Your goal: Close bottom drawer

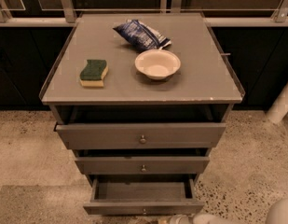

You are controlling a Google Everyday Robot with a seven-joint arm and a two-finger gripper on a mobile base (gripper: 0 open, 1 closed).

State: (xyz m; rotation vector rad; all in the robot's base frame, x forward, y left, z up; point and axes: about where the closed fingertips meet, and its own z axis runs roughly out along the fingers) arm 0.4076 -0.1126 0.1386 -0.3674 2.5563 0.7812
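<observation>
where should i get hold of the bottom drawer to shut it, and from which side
Go for the small round knob at the middle of the bottom drawer front, coming straight from the front. The drawer stands pulled out toward the camera, so a centred hold there should slide it in without skewing. The pincer sits at the picture's lower edge, just right of the knob.
</observation>
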